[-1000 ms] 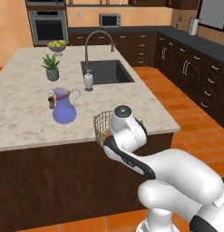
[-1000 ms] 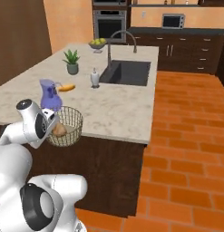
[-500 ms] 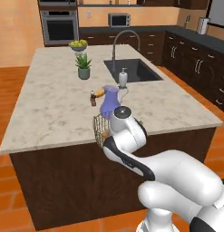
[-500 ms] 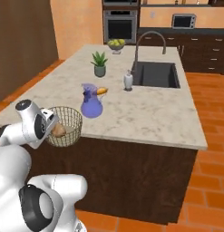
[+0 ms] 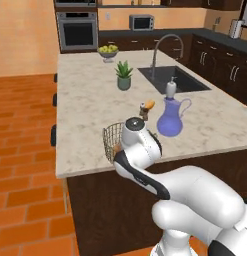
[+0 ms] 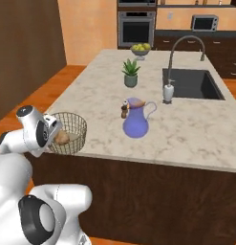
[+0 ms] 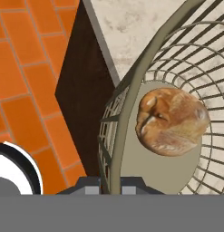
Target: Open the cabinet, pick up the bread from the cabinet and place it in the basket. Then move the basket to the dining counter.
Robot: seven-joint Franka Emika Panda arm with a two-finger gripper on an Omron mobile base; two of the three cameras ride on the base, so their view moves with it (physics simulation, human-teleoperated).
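Because the pincer (image 7: 111, 183) is clenched on the rim of the basket (image 6: 74, 125), the bread (image 7: 171, 120) rides safe on its beige bottom, and the basket hangs over the near left edge of the bench (image 6: 100, 91), seemingly for setting down.

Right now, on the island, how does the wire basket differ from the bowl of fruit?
The basket is tan open mesh; the bowl is solid grey. The basket holds one brown bread; the bowl holds yellow-green fruit. The basket sits at the near corner of the dining counter with the end effector pinching its rim; the bowl stands free at the far end. Both are round and open-topped.
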